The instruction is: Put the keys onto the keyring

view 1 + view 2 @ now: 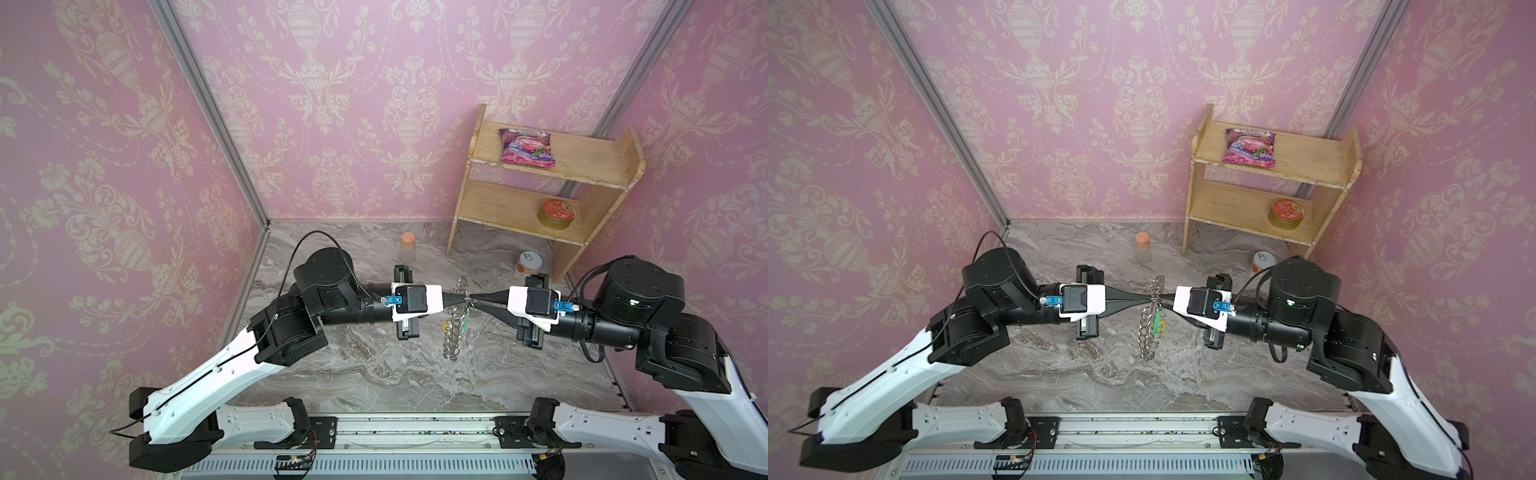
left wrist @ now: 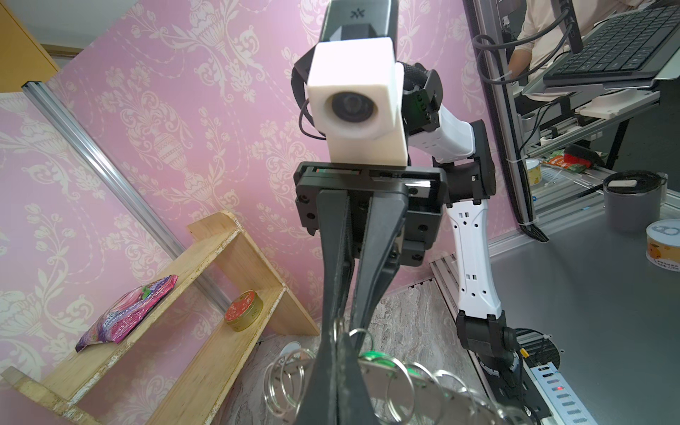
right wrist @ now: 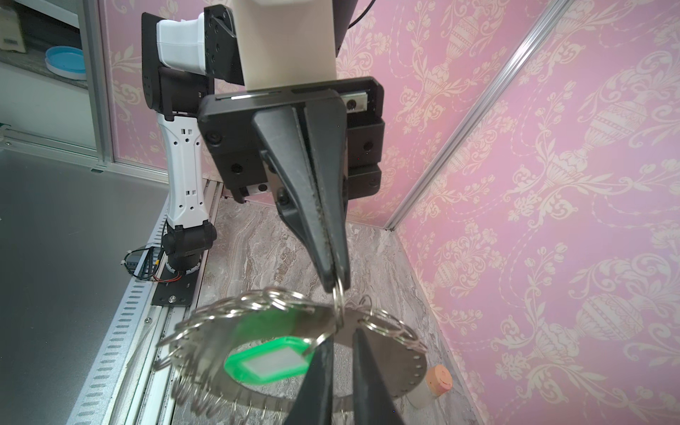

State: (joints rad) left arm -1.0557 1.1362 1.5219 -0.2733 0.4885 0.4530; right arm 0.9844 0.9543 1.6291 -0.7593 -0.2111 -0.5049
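Keyring [image 1: 455, 332]: on edge, in the air above table [image 1: 374, 374] middle.
Key [image 1: 1157, 326]: hanging against keyring.
Shelf [image 1: 590, 162]: table's far right corner.
Packet [image 1: 528, 147]: on shelf's top board.
Tin [image 1: 558, 214]: on lower board.
Bottle [image 1: 407, 247]: near far edge, left of shelf.
Can [image 1: 529, 262]: at shelf's foot.

You see the keyring [image 1: 453, 340] edge-on, with the left gripper [image 1: 462, 298] and right gripper [image 1: 473, 299] meeting at it from opposite sides and the green key tag [image 1: 467, 320] hanging against it.

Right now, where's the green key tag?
In both top views the green key tag hangs mid-scene beside the raised keyring, on its right-arm side, just below where the left end effector and right end effector meet.
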